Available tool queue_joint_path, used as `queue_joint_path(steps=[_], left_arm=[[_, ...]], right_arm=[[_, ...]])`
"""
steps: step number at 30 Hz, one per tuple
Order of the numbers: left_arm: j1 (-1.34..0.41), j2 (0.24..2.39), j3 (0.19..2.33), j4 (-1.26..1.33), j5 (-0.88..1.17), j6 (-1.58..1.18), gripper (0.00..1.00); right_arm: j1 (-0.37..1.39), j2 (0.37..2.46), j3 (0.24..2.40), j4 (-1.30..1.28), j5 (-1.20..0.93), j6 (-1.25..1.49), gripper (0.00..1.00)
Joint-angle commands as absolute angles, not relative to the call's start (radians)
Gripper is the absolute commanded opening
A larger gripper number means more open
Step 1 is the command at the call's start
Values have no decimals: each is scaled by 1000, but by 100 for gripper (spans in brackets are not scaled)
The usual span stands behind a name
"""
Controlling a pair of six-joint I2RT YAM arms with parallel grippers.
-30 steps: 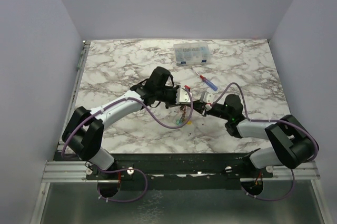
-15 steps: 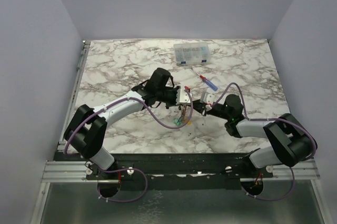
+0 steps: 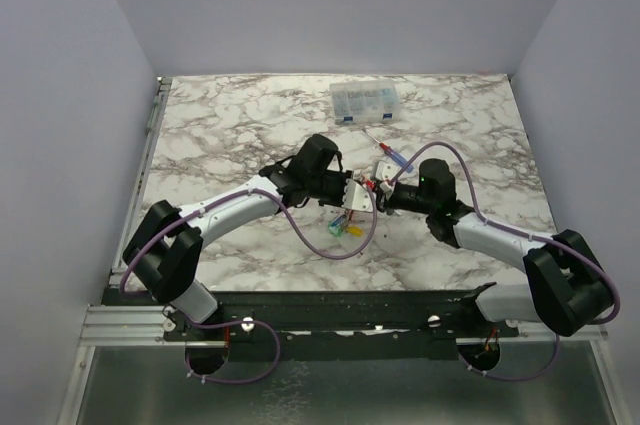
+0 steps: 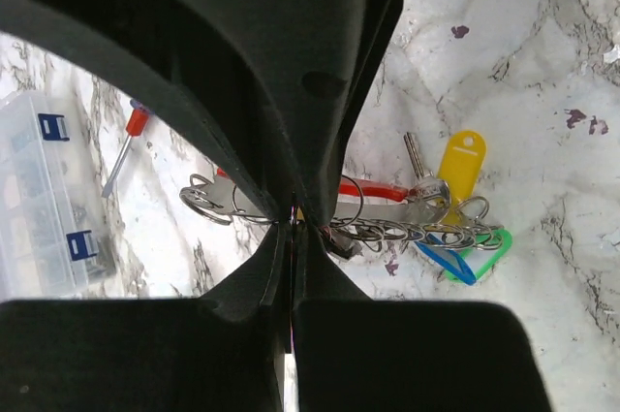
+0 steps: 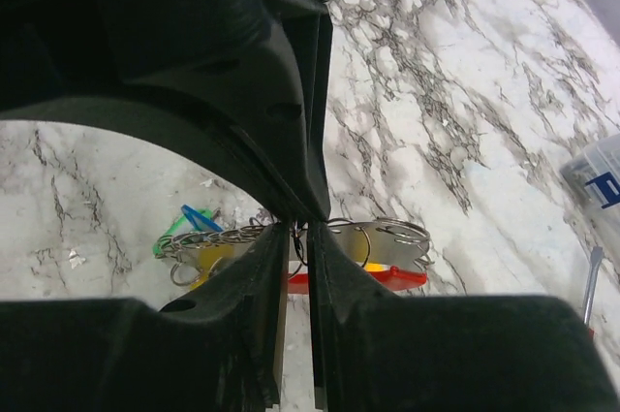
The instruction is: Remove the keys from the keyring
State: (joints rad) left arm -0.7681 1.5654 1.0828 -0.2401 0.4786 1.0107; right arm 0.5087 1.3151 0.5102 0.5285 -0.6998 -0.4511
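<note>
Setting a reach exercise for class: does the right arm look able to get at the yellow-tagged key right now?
Probably yes. The right claw is at the keyring, and the yellow-tagged key lies close by, uncovered. The left claw, shut on the keyring, crowds that spot.

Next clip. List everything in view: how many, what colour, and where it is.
table: one, white-and-grey marble, under everything.
parts box: one, clear with blue latches, far side of the table, near centre.
screwdriver: one, blue-and-red handle, between the box and the grippers.
keyring: one, red band with a silvery metal part, mid-table between the grippers.
keys: a bunch, count unclear, silvery with yellow, blue and green tags, beside the keyring toward the arm bases.
left gripper: one, black, shut on the keyring's metal.
right gripper: one, black, at the keyring, fingers a narrow slit apart.
</note>
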Motion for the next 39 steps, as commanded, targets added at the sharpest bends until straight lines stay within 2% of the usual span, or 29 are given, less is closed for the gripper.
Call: queue_joint_path(steps=[1, 6, 8, 10, 14, 21, 26, 32, 37, 39], left_arm=[[-804, 1559, 1103, -305, 420, 1087, 0], [-822, 1563, 1109, -314, 391, 1099, 0], [-822, 1567, 1118, -316, 391, 1086, 0], [-814, 1574, 1131, -314, 415, 1038, 0], [-747, 1565, 1116, -306, 595, 1002, 21], [-734, 1565, 1049, -244, 680, 981, 29], [-721, 1576, 1029, -176, 704, 945, 25], [-718, 1583, 1022, -136, 710, 915, 14], [-716, 1563, 1020, -121, 705, 878, 0], [-717, 1553, 1019, -122, 693, 864, 0]], right_arm=[[517, 1323, 548, 413, -695, -470, 20], [516, 1343, 559, 404, -692, -498, 9], [517, 1343, 558, 418, -696, -500, 1], [517, 1341, 546, 449, -697, -490, 1], [516, 1318, 467, 602, -695, -463, 1], [515, 1317, 371, 815, -740, -439, 1], [516, 1335, 348, 903, -743, -426, 1], [516, 1355, 338, 961, -754, -416, 1], [515, 1366, 344, 958, -760, -414, 1], [515, 1363, 364, 905, -759, -428, 1]])
